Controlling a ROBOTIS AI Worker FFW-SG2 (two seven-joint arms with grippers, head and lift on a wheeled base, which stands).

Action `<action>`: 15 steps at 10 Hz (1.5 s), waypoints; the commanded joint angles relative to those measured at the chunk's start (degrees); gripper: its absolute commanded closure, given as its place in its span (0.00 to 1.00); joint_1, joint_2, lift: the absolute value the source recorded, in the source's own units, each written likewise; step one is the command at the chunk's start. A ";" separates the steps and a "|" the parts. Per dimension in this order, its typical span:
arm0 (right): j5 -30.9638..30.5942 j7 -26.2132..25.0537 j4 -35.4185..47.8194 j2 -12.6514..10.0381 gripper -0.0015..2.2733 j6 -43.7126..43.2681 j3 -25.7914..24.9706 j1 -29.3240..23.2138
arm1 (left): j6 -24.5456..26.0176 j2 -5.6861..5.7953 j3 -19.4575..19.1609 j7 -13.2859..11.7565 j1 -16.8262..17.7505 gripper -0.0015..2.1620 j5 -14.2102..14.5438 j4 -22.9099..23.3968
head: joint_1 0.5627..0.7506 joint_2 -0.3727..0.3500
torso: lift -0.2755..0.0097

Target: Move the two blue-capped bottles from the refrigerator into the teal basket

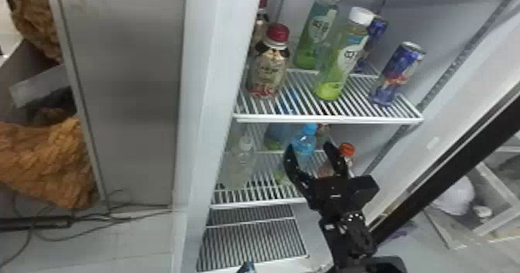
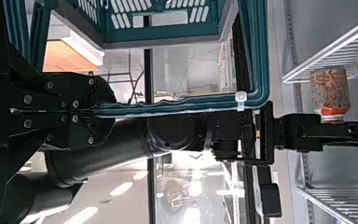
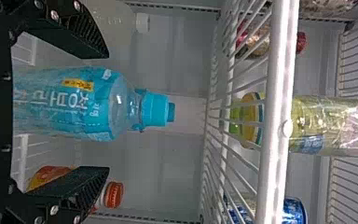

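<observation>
From the head, the right gripper [image 1: 309, 147] gapes at the bottle [image 1: 305, 144] on its shelf [image 1: 263, 203]. At the left wrist, the left gripper [image 2: 109, 110] pinches the basket's [image 2: 163, 35] handle [image 2: 177, 106]. At the right wrist, the bottle's between spread jaws: likely heavy, slick, squeezable; I'd clasp mid-label.

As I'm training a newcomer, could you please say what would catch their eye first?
Probably the blue-capped bottle between the right gripper's open fingers inside the refrigerator. Then the teal basket, clamped by the left gripper, and orange-brown material at the head view's left.
</observation>
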State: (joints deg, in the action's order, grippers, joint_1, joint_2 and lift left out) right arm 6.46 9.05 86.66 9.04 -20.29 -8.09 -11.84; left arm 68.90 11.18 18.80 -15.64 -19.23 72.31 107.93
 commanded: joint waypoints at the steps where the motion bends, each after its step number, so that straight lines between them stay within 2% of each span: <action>1: 0.40 0.00 -1.51 0.10 0.12 -0.10 0.09 1.16 | 0.00 -0.02 0.10 0.00 -0.03 0.53 0.02 0.00 | 0.70 0.03 | 0.46; 4: 4.62 -0.09 -3.48 0.01 0.26 0.60 1.41 1.58 | -0.28 -0.11 0.01 -0.09 -0.03 0.53 0.20 0.00 | 0.70 0.03 | 0.46; 6: 6.64 0.00 -0.25 0.01 0.26 0.60 2.29 -0.11 | -0.42 -0.11 0.01 -0.09 -0.17 0.53 0.20 0.00 | 0.70 0.03 | 0.46; 10: 10.86 0.00 11.85 0.37 0.26 1.30 2.20 -8.26 | -0.70 -0.11 -0.16 -0.26 -0.17 0.53 0.28 0.00 | 0.70 0.03 | 0.46; 15: 10.77 1.23 22.82 0.54 0.26 5.94 1.41 -17.68 | -0.98 -0.02 -0.51 -0.44 -0.45 0.53 0.37 0.00 | 0.70 0.03 | 0.46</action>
State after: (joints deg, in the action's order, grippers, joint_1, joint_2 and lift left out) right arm 17.25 10.29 108.59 9.58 -14.89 -6.59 -28.60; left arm 67.93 11.16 18.35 -16.03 -19.63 72.69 107.93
